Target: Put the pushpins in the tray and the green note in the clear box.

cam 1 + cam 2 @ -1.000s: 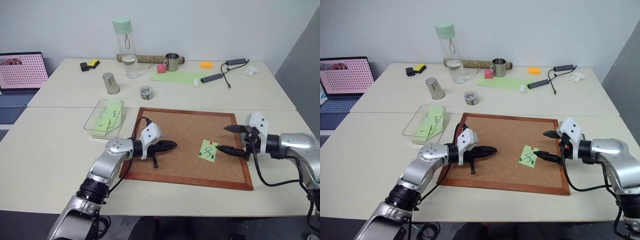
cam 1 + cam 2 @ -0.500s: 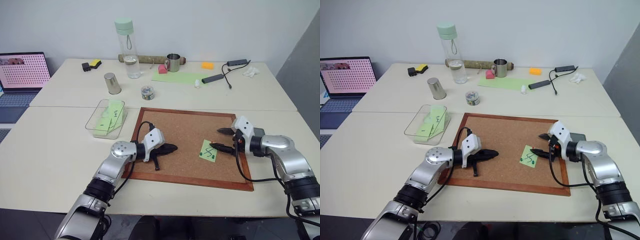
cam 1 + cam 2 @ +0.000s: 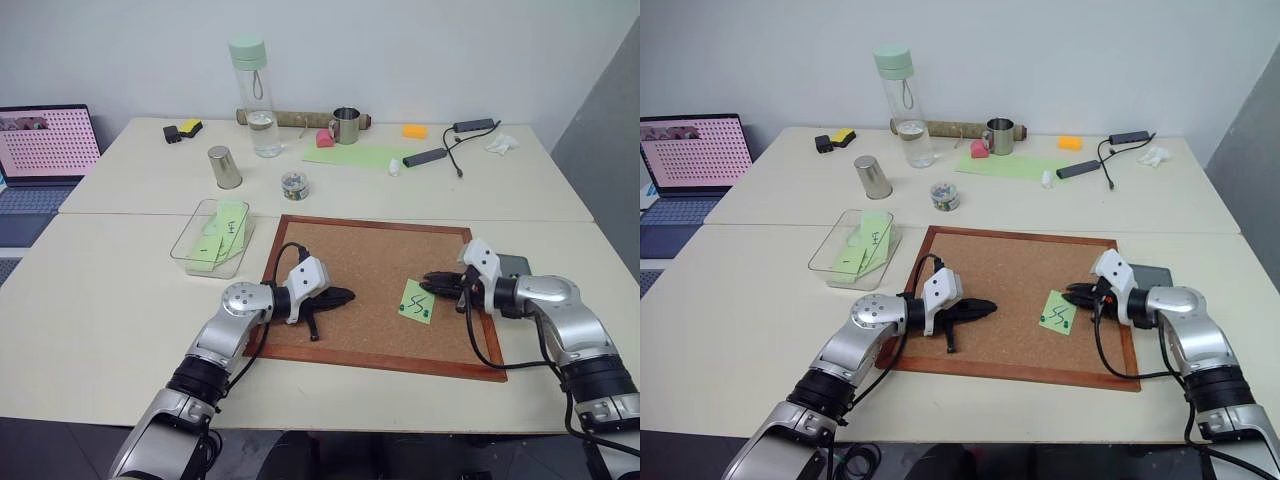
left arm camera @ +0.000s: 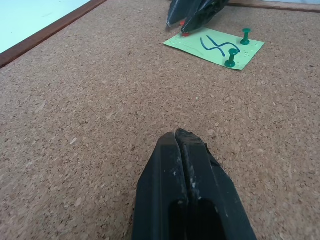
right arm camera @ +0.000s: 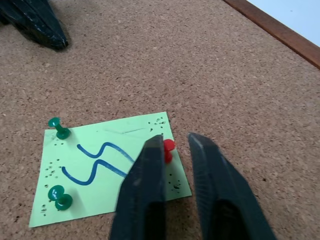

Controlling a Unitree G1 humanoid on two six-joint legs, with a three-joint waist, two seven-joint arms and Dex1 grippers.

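Step in hand: first pin. Right hand [image 5: 172, 165] nearly clenched around the red round-headed pushpin [image 5: 168, 147] on the light-green "55" note [image 5: 107, 167], pinned to the corkboard [image 3: 370, 260]. Left hand [image 4: 182, 142] clenched, empty. Next: pull straight out.

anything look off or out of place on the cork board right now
Nothing looks spilled or damaged. The green note lies flat on the cork board, slightly askew to its frame, pinned by one red pushpin and two dark green ones. The only wear is a scatter of old pinholes along the note's edges.
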